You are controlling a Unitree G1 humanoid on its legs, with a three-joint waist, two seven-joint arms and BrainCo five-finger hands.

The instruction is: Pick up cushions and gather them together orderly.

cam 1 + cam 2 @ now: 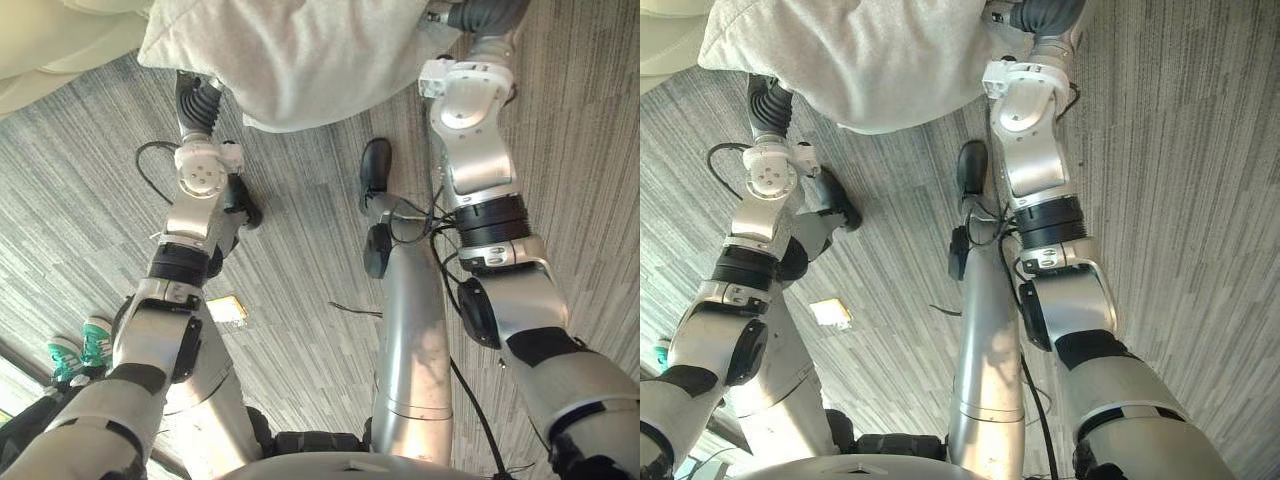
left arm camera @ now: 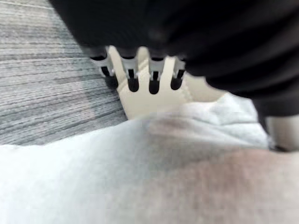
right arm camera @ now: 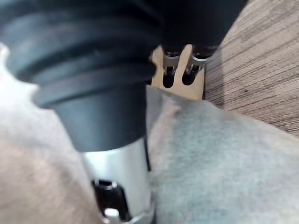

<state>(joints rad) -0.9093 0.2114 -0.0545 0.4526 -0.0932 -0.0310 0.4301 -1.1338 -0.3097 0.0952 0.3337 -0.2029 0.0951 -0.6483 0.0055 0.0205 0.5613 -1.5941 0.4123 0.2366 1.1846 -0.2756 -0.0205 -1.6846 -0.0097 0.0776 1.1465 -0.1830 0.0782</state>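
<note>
Cushion [image 1: 300, 60]: one, grey, between left hand [image 2: 153, 83], right hand [image 3: 169, 74].

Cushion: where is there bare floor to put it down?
Bare carpet stretches along the robot's right, beside the cushion. The upper left is crowded by cream upholstery; a person's shoes stand at lower left.

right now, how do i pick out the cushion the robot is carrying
Start at the grey striped carpet; above it, at the far edge of the head view, a large cushion sits between the robot's arms. It is pale grey, while the upholstery on its left is cream.
</note>
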